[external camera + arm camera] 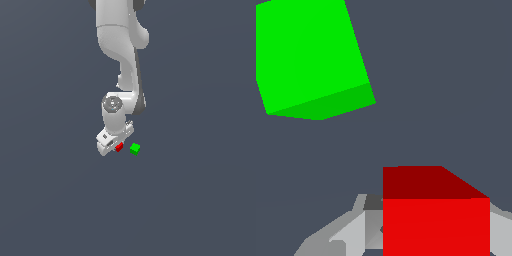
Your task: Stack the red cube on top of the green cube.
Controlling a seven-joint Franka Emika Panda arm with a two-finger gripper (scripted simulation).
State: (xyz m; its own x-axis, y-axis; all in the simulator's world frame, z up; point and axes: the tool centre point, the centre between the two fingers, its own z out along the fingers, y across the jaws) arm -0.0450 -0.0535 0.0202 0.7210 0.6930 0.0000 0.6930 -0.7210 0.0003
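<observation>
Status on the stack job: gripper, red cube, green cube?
White gripper down at small red cube; grasp state unclear. Small green cube apart, on the exterior view's right, top bare. Nothing between them.

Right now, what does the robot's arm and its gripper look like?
The arm is smooth white with rounded, tube-like segments and dark grey bands at the joints. A grey circular cap sits on the wrist joint. The gripper is a white blocky body; the wrist view shows light grey fingers. No cables or markings show.
</observation>
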